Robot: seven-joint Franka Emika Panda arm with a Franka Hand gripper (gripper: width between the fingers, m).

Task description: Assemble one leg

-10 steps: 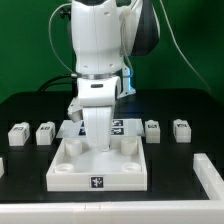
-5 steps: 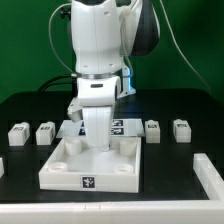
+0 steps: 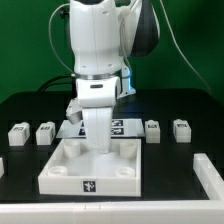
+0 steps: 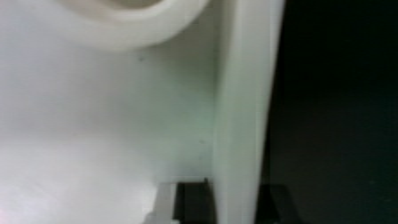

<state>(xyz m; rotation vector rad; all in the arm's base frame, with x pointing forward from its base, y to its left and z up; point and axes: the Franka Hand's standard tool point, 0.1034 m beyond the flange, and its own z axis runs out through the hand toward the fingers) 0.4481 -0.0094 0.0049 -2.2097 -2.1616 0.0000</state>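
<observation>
The large white square tray [image 3: 70,170] lies in front of the arm, and its round corner sockets show. My gripper [image 3: 97,143] is down at the tray's rear wall. In the wrist view my two dark fingers [image 4: 192,202] stand on either side of that wall [image 4: 249,100], shut on it, with one round socket [image 4: 125,20] beside it. Several small white legs with marker faces stand in a row behind the tray: two at the exterior view's left [image 3: 18,133] [image 3: 45,132] and two at its right [image 3: 152,131] [image 3: 181,129]. None is held.
The marker board [image 3: 126,126] lies behind the tray, partly hidden by the arm. A white part [image 3: 210,170] sits at the exterior view's right edge, and another white piece [image 3: 2,166] shows at its left edge. The table is black.
The tray has slid toward the exterior view's left with my gripper on its rear wall. The legs have not moved.
</observation>
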